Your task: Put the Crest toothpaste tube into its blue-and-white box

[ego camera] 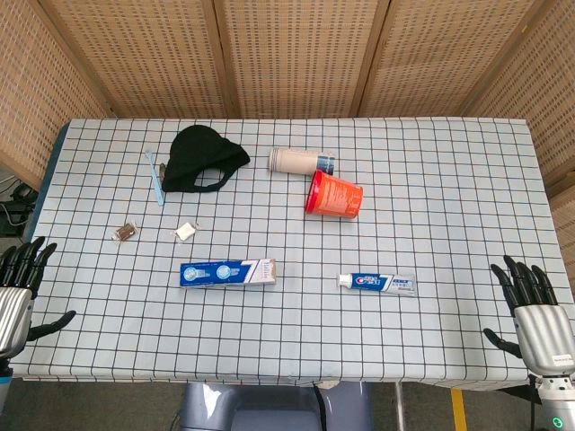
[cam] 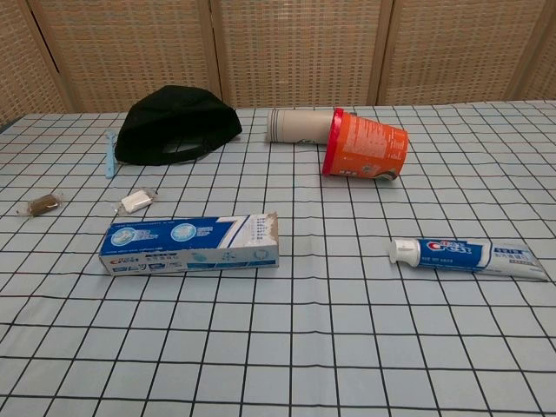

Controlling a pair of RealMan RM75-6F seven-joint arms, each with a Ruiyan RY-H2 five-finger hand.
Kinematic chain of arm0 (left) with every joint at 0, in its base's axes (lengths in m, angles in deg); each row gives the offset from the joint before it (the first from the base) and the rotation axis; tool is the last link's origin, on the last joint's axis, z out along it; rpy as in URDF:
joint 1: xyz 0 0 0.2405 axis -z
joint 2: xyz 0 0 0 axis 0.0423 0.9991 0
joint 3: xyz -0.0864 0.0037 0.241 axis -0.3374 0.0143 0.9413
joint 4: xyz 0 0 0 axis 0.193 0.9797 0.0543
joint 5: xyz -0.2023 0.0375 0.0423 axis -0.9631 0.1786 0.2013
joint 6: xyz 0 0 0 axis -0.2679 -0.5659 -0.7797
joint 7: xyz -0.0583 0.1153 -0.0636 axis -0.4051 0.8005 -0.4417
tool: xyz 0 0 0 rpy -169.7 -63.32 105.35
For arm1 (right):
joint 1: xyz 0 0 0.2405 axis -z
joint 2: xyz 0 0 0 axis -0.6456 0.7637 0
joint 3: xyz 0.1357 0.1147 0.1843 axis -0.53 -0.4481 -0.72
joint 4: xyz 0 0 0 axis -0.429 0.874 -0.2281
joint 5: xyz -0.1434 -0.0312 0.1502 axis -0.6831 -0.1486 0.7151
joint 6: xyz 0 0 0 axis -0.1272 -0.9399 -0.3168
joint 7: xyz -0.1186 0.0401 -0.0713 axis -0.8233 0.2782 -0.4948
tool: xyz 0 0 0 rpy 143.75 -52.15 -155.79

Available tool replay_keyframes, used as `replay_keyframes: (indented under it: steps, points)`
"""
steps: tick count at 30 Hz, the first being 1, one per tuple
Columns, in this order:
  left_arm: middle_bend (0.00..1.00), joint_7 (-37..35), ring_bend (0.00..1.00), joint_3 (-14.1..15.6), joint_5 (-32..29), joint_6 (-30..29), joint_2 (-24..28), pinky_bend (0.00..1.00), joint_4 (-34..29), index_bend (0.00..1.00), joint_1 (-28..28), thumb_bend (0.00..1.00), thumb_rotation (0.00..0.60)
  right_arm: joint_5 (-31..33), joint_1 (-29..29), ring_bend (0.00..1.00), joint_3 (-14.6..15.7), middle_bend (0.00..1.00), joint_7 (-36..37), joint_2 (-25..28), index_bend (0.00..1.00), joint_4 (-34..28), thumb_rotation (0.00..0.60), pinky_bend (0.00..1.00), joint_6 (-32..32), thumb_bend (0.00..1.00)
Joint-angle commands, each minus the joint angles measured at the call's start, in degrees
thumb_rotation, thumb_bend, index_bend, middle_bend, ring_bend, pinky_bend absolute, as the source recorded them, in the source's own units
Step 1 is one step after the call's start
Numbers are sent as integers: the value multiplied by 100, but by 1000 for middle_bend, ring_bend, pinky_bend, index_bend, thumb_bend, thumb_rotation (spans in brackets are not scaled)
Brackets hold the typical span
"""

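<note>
Nothing's started yet: both the left robot hand (ego camera: 20, 287) and right robot hand (ego camera: 535, 310) sit spread and empty at the counter's (ego camera: 431, 189) near corners. Crest toothpaste tube (ego camera: 377, 284) lies near the front edge, apart from its blue-and-white box (ego camera: 227, 272). Next up is probably grabbing the tube.

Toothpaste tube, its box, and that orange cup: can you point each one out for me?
Toothpaste tube (cam: 473, 255): chest view, on the blue printed body.
Box (cam: 187, 244): chest view, on its long blue-and-white front face.
Orange cup (cam: 369, 145): chest view, on its side wall; it lies tipped over.
</note>
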Motion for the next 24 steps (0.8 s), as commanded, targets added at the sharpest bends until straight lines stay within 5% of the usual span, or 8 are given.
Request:
replay_keyframes:
  steps: [1, 10, 16, 24]
  points:
    - [0, -7, 0, -3, -8, 8, 0, 0, -6, 0, 1, 0, 600, -2, -5, 0, 3, 0, -12, -13, 24, 10, 600, 0, 11, 0]
    - [0, 135, 0, -69, -124, 93, -67, 0, -30, 0, 56, 0, 600, 402, -787, 40, -230, 74, 269, -88, 73, -274, 600, 8, 1308, 0]
    - [0, 402, 0, -173, -445, 367, -259, 0, 56, 0, 198, 0, 600, 1359, -1539, 309, -636, 357, -557, -923, 319, 143, 600, 316, 2323, 4]
    - [0, 610, 0, -241, -707, 614, -426, 0, 202, 0, 341, 0, 600, 2191, -1988, 373, -812, 423, -1222, -1742, 401, 555, 600, 377, 2779, 84]
